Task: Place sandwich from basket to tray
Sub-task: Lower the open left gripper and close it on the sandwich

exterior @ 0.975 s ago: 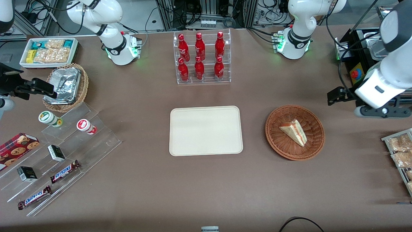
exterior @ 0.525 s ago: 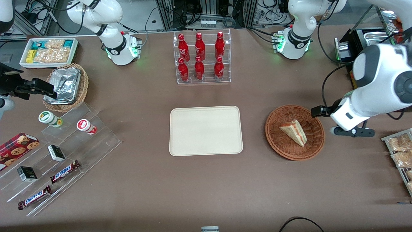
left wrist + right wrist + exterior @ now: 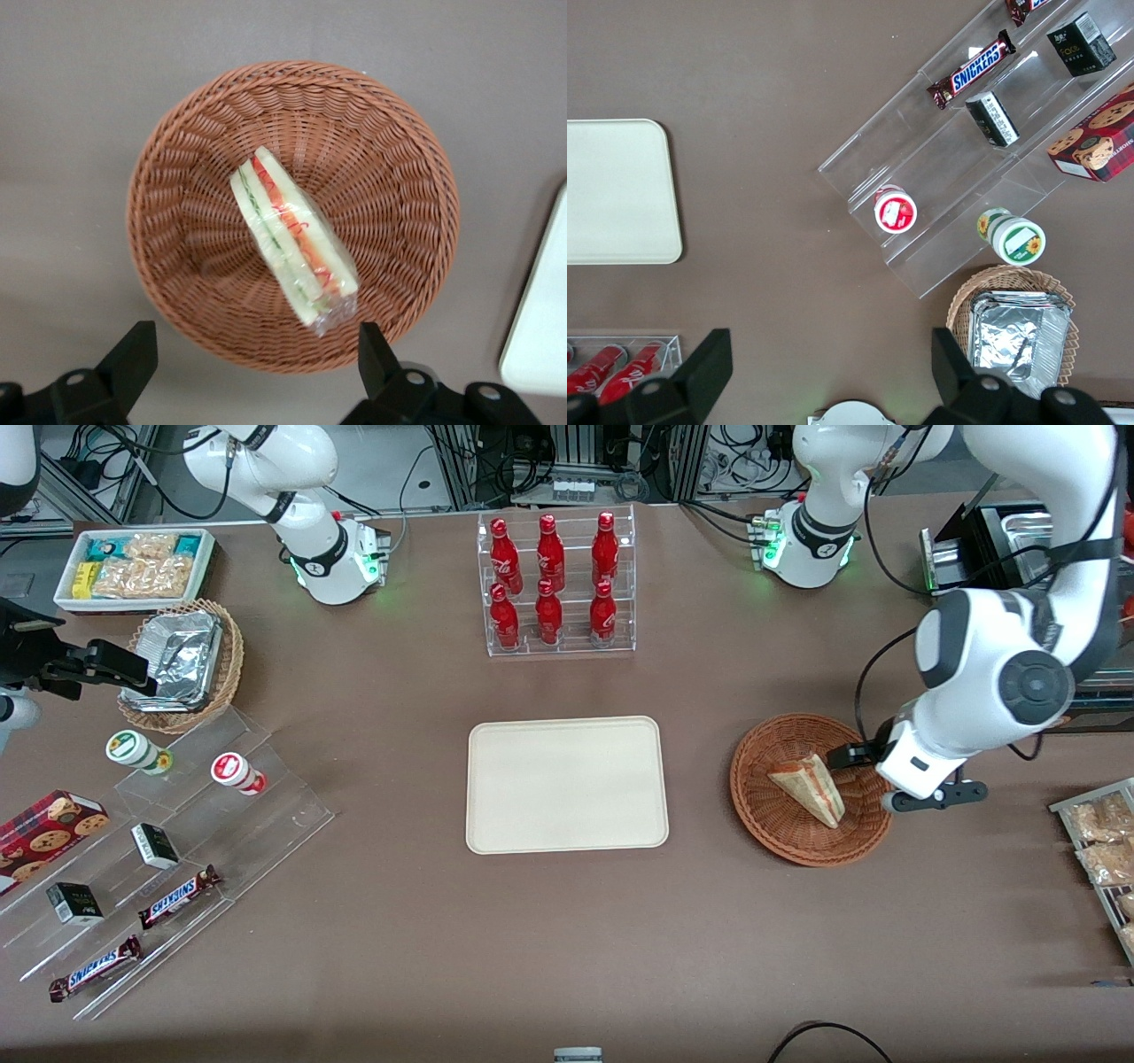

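Note:
The sandwich (image 3: pixel 811 786), a wrapped pale wedge with red and green filling, lies in the round reddish-brown basket (image 3: pixel 780 841) toward the working arm's end of the table. My left gripper (image 3: pixel 873 779) hovers above the basket's rim, on the side toward the working arm's end. It is open, with nothing between its fingers. The left wrist view looks straight down on the sandwich (image 3: pixel 292 239) in the basket (image 3: pixel 177 177), and the gripper (image 3: pixel 255 354) straddles the rim. The cream tray (image 3: pixel 567 784) lies bare at the table's middle, beside the basket, and its edge (image 3: pixel 540 328) shows in the wrist view.
A clear rack of red bottles (image 3: pixel 558 584) stands farther from the front camera than the tray. A clear stepped shelf of snacks (image 3: pixel 159 841), a foil-filled wicker basket (image 3: pixel 182 664) and a white snack tray (image 3: pixel 133 567) sit toward the parked arm's end. Packets on a rack (image 3: pixel 1103 850) lie at the working arm's end.
The left arm has swung in from the working arm's end of the table. Its open gripper has moved from outside the basket to above the basket's rim. The sandwich has not moved.

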You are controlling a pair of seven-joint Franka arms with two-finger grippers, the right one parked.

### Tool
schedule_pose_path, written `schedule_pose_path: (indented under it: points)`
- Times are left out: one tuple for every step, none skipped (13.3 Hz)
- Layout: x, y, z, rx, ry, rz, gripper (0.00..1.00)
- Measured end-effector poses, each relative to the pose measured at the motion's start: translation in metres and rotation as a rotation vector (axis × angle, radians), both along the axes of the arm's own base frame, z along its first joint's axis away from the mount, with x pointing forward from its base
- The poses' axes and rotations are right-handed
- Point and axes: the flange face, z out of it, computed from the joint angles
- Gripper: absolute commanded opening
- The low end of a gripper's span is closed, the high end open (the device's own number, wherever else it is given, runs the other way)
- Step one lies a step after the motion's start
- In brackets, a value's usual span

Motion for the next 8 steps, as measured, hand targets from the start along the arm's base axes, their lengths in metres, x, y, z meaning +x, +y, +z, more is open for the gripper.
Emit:
schedule_pose_path:
  points:
    - [-0.004, -0.010, -0.008, 0.013, -0.011, 0.054, 1.00]
    - [-0.008, -0.021, -0.015, 0.034, -0.024, 0.112, 1.00]
    - [-0.012, -0.032, -0.021, 0.052, -0.041, 0.182, 1.00]
    - [-0.015, -0.039, -0.025, 0.062, -0.056, 0.248, 1.00]
    - [-0.018, -0.042, -0.030, 0.066, -0.066, 0.299, 1.00]
    - [-0.020, -0.042, -0.036, 0.068, -0.072, 0.343, 1.00]
    - [-0.022, -0.040, -0.041, 0.069, -0.079, 0.399, 1.00]
    - [-0.024, -0.037, -0.045, 0.068, -0.093, 0.478, 1.00]
